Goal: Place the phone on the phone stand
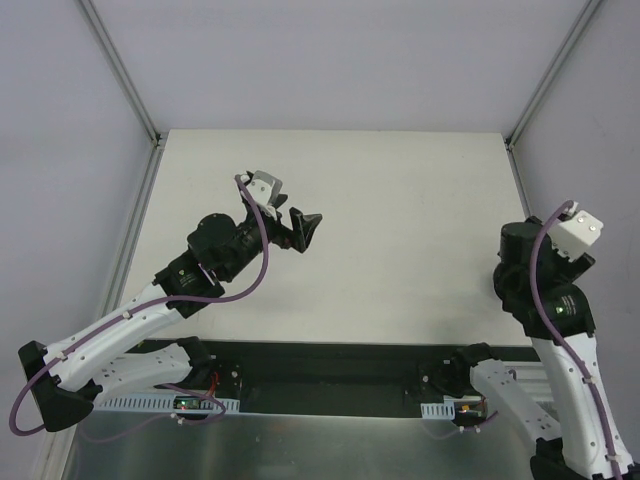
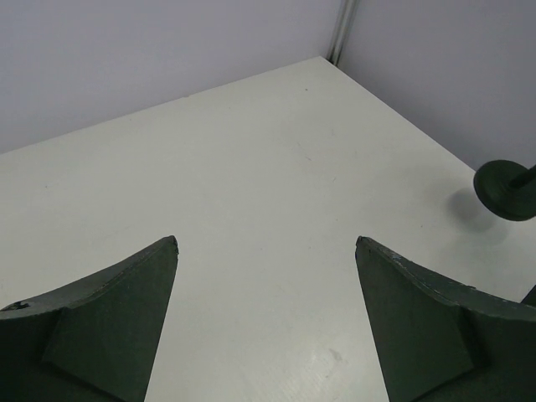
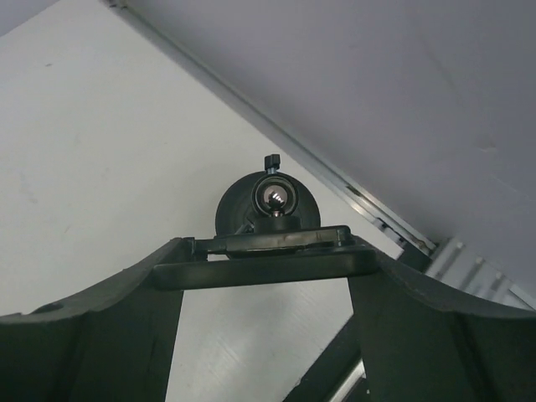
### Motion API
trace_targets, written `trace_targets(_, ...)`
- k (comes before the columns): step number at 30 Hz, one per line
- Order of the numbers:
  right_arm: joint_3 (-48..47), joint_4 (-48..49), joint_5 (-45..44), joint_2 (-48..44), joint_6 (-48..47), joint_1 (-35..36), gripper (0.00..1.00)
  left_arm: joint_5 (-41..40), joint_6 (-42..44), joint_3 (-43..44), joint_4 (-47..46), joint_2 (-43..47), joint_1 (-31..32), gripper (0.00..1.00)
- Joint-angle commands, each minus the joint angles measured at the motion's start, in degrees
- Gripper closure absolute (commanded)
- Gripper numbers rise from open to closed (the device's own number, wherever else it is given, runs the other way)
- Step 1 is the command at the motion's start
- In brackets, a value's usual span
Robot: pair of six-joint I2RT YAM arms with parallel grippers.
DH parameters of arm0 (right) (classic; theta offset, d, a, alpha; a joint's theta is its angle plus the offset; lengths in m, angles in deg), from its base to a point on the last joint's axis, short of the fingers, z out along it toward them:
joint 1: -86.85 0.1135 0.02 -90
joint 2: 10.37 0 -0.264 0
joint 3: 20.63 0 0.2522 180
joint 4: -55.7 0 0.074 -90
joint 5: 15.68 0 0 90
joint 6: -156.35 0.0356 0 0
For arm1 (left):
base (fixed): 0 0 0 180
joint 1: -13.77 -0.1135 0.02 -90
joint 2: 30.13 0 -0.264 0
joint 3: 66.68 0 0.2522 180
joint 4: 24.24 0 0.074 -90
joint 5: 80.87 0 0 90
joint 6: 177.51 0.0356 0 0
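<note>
Almost home: clasping the phone [image 3: 251, 270] edge to edge in the wide-spread right gripper [image 3: 270, 251], right at the phone stand [image 3: 239, 201] cradle, release not yet made, left gripper [image 2: 266, 243] gaping empty over the worktop [image 2: 251, 151].

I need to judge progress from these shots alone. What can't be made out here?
Right wrist view: the phone, gripped edge-on by the right gripper, hides its face; whether it touches the phone stand is unclear.
Left wrist view: the picture's right edge cuts off the stand; mostly its disc base shows.
Top view: the right arm covers gripper, phone and stand.
</note>
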Motion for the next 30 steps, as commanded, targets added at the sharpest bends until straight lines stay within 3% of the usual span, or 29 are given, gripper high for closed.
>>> trace_targets(1, -1.4, 0.0, -4.0, 0.9, 5.2, -10.1, 0.99, 1.2, -1.5, 1.6, -1.2, -0.4, -0.3, 0.15)
trace_targets(5, -5.9, -9.1, -1.7, 6.1, 17.3, -18.4, 0.99, 1.0, -1.5, 1.6, -1.1, -1.0, -0.3, 0.15)
trace_targets(10, -3.0, -7.9, 5.0, 7.6, 24.2, -26.3, 0.99, 0.9, -1.5, 1.6, -1.0, -1.3, -0.3, 0.15)
trace_targets(30, 0.2, -10.0, -6.9, 8.8, 42.8, -28.5, 0.99, 2.6, -2.7, 2.0, -0.4, -1.6, -0.3, 0.16)
